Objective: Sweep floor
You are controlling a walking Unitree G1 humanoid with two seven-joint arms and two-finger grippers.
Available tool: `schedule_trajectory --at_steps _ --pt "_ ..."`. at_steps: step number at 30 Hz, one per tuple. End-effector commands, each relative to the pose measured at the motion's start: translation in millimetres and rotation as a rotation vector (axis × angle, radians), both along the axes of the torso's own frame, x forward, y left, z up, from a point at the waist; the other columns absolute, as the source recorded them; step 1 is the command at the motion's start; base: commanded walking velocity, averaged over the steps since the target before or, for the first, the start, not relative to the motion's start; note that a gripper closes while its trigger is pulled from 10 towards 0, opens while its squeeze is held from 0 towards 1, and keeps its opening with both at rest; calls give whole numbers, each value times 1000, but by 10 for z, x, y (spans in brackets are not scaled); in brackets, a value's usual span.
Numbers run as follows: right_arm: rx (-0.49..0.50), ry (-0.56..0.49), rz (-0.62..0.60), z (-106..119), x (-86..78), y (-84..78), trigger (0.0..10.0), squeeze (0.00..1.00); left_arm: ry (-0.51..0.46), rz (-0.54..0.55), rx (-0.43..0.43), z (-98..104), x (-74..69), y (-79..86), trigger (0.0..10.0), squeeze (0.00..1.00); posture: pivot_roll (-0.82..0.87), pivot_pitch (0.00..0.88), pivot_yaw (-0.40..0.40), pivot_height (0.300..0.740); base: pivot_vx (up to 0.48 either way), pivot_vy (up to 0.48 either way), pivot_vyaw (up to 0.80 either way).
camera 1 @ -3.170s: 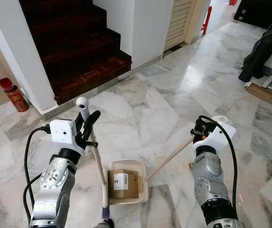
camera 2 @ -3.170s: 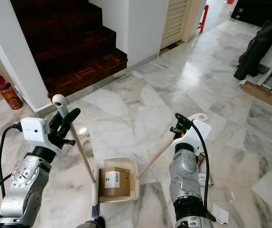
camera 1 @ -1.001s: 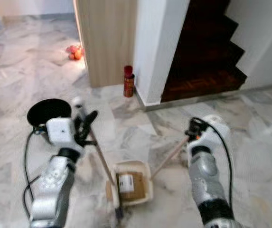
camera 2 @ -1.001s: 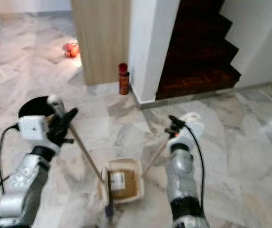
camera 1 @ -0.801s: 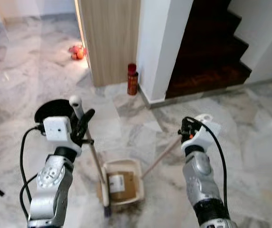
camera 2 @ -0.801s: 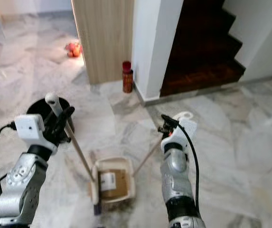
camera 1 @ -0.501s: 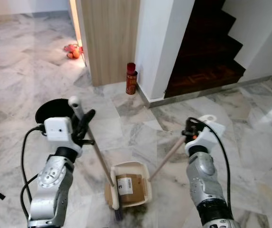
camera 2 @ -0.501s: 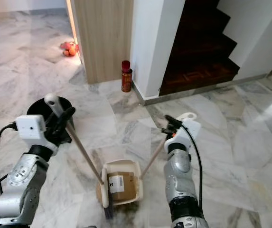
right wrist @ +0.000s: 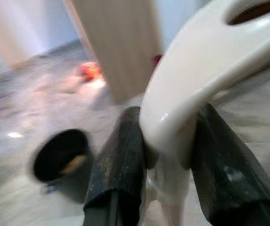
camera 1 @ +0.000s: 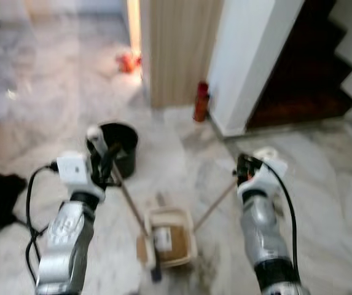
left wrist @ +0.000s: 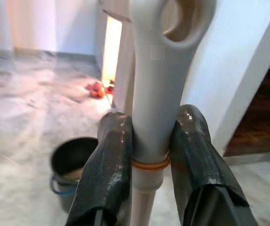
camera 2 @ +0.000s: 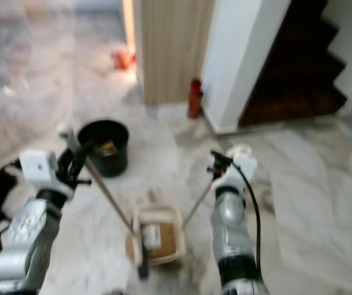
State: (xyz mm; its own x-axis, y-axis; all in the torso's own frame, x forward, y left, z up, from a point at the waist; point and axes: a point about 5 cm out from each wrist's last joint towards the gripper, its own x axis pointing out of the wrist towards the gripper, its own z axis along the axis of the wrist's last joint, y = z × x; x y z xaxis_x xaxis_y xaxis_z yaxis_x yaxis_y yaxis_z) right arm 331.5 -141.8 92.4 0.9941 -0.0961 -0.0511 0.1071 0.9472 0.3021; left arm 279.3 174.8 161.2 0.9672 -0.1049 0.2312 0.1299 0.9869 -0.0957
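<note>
dustpan (camera 1: 171,242): we see it on the marble floor (camera 1: 323,184) nearest us, between the arms, a brown box (camera 1: 165,239) inside.
broom (camera 1: 125,200): slants from the dustpan's left edge up to the left.
left gripper (left wrist: 153,141): arm bent, raised on the left; we see both fingers clamped on the broom's pale handle top.
right gripper (right wrist: 165,141): forearm upright on the right; fingers pinch the dustpan handle (right wrist: 205,80).
black bucket (camera 2: 105,146): farther left.
red can (camera 1: 201,102): far, by the white wall (camera 1: 249,55).
</note>
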Motion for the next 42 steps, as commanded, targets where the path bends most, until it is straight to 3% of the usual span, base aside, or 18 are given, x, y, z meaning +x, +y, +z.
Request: schedule_trajectory --at_steps 1,17,34,42 --pt "67 -48 -11 97 26 -29 10000 0 1 -30 -8 1 -3 -91 10000 0 182 71 -54 740 0 0 0" --pt "55 -59 0 121 36 -25 10000 0 3 6 11 -3 13 -76 10000 0 184 78 -58 740 0 0 0" --pt "55 -52 11 113 33 0 10000 0 -5 73 20 16 21 -12 10000 0 185 99 -57 740 0 0 596" --pt "83 -56 28 110 34 15 10000 0 7 90 50 -6 21 -14 10000 0 184 107 -60 740 0 0 0"
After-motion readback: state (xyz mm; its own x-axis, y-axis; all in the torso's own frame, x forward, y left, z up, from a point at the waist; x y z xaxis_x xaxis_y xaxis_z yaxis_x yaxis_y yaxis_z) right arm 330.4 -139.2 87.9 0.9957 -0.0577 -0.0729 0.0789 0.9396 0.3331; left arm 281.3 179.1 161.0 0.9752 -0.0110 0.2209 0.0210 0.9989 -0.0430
